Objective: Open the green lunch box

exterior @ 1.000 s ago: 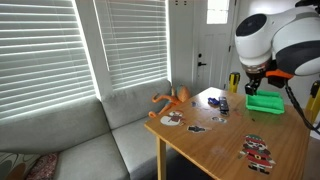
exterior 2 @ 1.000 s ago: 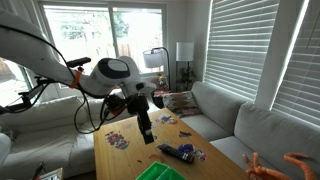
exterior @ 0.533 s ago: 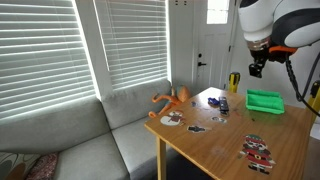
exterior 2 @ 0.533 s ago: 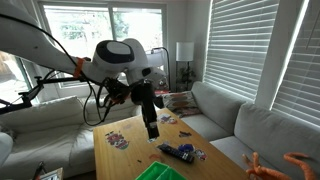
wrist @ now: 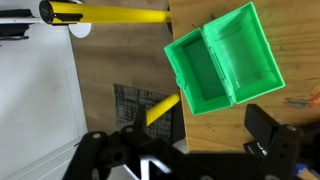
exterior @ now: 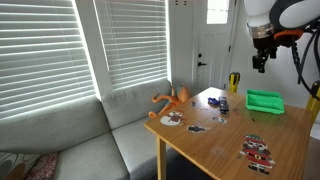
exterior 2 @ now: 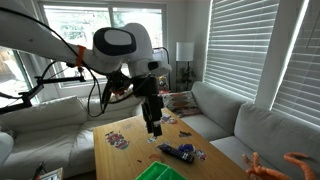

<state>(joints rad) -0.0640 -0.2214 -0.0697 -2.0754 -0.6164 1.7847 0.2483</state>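
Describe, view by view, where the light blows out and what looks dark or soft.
In an exterior view, the door window is blown out white. In an exterior view, the windows glare. Wrist view: the green lunch box is sharp and evenly lit; the gripper near the lens is a dark silhouette.

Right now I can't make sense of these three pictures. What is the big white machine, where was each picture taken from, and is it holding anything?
The white machine is a robot arm with a two-fingered gripper at its end. Two pictures come from cameras standing in the room. The third comes from a camera on the arm's wrist, looking down. On the wooden table lie a green lunch box, which appears open with its two halves side by side, a small blue object and some flat printed pieces. The gripper hangs open above the table and holds nothing.
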